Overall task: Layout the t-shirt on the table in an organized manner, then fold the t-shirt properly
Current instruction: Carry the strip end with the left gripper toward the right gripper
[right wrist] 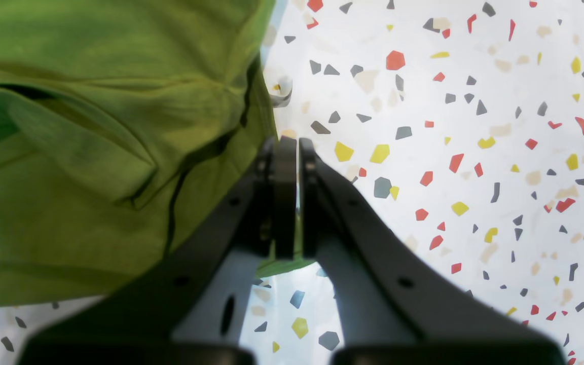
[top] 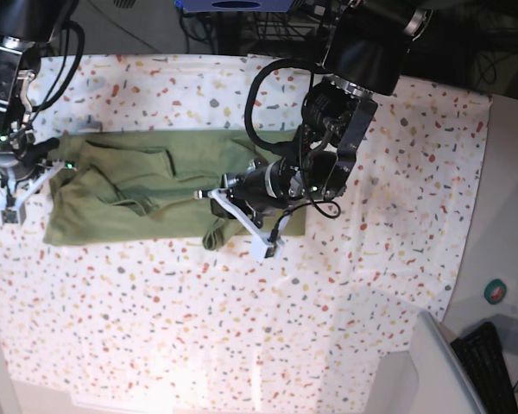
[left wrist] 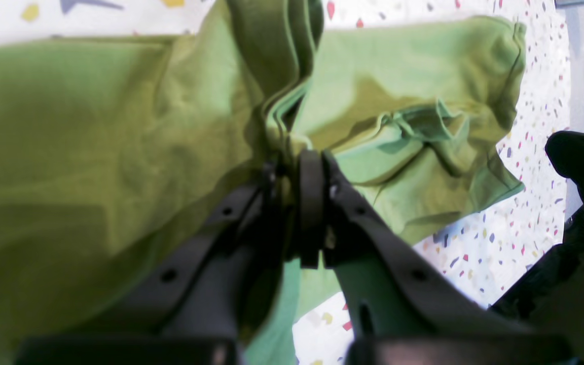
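**Shirt pinched in two places on the flecked table**

Left wrist view: the left gripper has its jaws clamped together on a bunched ridge of the t-shirt. The cloth rises in tight folds from the pinch. To the right a crumpled sleeve lies on the table. A dark part of the robot shows at the right edge.

Right wrist view: the right gripper is closed, jaws pressed together with a thin bit of green cloth between them, at the shirt's edge. The shirt fills the left half, creased, with a folded flap. The table lies bare to the right.

Base view: the shirt lies across the upper left part of the table, wrinkled and partly folded over itself. The right gripper is at its left end, the left gripper just right of its middle, where the cloth is gathered.
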Motion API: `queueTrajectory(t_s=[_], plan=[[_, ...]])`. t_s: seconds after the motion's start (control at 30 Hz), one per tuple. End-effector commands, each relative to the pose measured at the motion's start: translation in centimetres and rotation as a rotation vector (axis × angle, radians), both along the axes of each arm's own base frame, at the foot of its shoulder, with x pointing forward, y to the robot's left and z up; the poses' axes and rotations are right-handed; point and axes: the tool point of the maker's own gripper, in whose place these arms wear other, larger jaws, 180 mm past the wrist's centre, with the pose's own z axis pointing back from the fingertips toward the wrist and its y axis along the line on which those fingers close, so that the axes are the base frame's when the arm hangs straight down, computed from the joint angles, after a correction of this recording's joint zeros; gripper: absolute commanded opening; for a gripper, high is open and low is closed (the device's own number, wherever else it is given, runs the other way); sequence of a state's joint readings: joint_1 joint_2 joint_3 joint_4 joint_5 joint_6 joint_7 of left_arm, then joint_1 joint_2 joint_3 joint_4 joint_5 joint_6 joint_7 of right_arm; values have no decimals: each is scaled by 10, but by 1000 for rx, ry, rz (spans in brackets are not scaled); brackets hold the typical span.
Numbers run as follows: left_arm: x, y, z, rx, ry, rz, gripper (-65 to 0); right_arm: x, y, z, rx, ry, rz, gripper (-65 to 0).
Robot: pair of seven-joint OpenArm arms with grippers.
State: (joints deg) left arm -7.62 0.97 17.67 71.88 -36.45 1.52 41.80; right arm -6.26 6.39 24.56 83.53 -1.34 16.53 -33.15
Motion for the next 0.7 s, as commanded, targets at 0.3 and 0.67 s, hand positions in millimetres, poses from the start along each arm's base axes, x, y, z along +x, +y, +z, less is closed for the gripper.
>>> queueTrajectory(t_s=[0.3,0.67], plan=[[15,-8,18,-37,-51,4,-650,11,-6,12,-16,-46,3,-650],[19,-9,22,-42,-79,12,-650,11,-6,12,-16,-46,3,-650]])
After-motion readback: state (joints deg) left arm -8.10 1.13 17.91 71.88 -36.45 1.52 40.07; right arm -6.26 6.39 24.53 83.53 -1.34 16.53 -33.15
